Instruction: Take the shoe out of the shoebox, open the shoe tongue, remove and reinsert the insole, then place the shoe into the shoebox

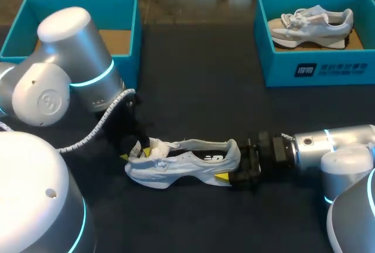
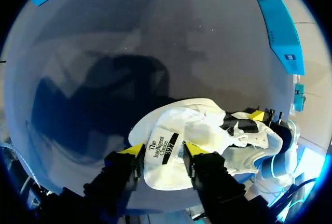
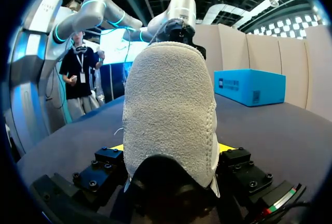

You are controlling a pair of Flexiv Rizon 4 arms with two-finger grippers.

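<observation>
A white and pale-blue shoe stands upright on the dark table, toe toward my left arm. My left gripper is at the lace end. In the left wrist view its fingers stand apart on either side of the pulled-up white tongue, which carries a printed label, so the left gripper is open around it. My right gripper holds the heel. From the right wrist, the grey heel fills the space between the fingers, and the right gripper is shut on it. The insole is visible.
An empty teal shoebox stands at the back left, partly behind my left arm. A second teal shoebox at the back right holds another pale shoe. Bare dark table lies between the boxes and in front of the shoe.
</observation>
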